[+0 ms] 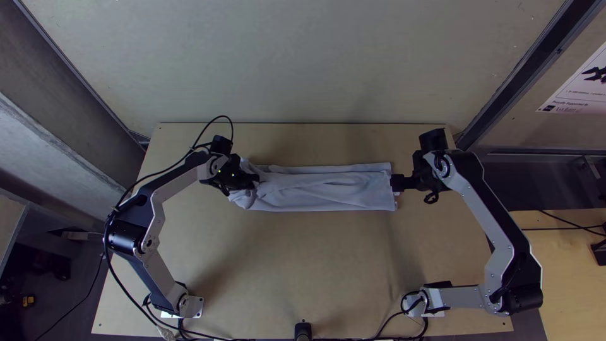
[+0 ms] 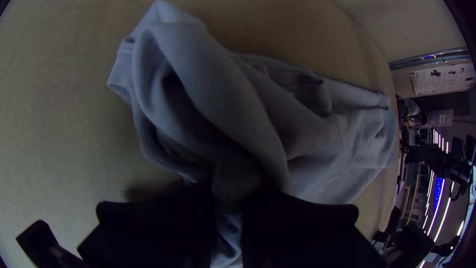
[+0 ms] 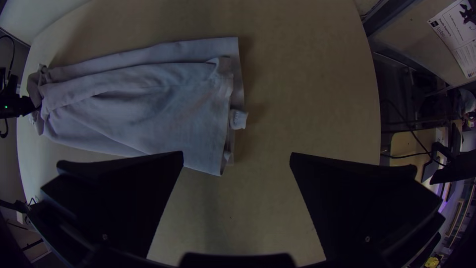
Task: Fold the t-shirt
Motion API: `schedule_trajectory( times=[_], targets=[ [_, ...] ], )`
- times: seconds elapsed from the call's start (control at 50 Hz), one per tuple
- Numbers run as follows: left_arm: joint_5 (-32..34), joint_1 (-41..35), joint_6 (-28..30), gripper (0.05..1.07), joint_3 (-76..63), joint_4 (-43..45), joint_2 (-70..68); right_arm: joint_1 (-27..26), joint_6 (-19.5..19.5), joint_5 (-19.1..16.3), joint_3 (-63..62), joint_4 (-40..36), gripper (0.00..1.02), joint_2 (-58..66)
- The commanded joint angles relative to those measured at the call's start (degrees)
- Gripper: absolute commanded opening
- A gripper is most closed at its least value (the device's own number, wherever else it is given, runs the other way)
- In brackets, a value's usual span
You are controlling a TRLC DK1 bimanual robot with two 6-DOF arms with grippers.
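A pale lilac-grey t-shirt lies folded into a long narrow strip across the table, bunched at its left end. My left gripper is at that bunched end; in the left wrist view, the left gripper is shut on gathered cloth, which rises in loose folds between its fingers. My right gripper is by the strip's right end. In the right wrist view, the right gripper stands open with bare table between its fingers, beside the shirt's hem end.
The light wooden table has bare surface in front of and behind the shirt. A black cable loops along the left arm. A small black post stands at the near edge, between the arms' bases.
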Motion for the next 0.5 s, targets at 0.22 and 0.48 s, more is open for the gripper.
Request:
schedule_trajectory(
  times=[0.22, 0.48],
  targets=[
    [-4.29, 14.56, 13.59, 0.08, 1.99, -14.16, -2.91, -0.34, -0.58, 0.54, -1.33, 0.66, 0.98, -1.83],
    [-14.48, 27.13, 27.03, 0.08, 8.14, -17.76, -2.82, -0.77, -0.66, 0.54, -1.95, 0.93, 0.98, -2.45]
  ],
)
